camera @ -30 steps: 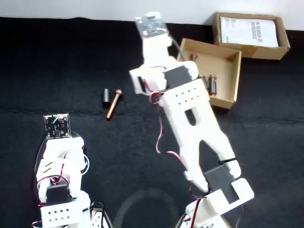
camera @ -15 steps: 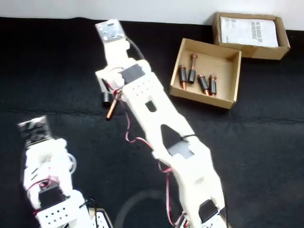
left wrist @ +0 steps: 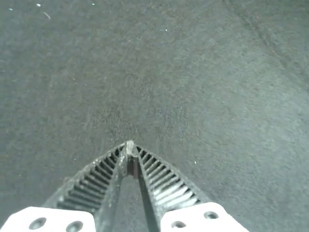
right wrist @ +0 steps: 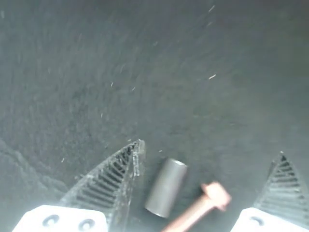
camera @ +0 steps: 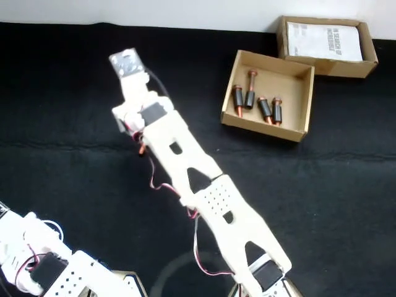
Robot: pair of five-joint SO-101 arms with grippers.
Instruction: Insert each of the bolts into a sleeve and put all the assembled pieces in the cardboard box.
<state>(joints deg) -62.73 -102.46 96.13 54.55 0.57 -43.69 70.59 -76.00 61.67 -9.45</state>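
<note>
We see right claw (right wrist: 211, 149) swung from box (camera: 307, 102) at 1 o'clock to 10 o'clock, now spread over loose sleeve (right wrist: 165, 188) and bolt (right wrist: 200, 208); left claw (left wrist: 129, 145) clenched empty.

The high view looks down over the desk (camera: 74, 74); both wrist views face it closely, the right probably sharing the bolt (right wrist: 203, 205).

Four assembled pieces (camera: 237, 99) were counted in one cardboard box (camera: 288, 77). A second box (camera: 371, 49) held one paper sheet (camera: 325, 40). One loose sleeve (right wrist: 165, 187) and one loose bolt (right wrist: 198, 210) were present.
</note>
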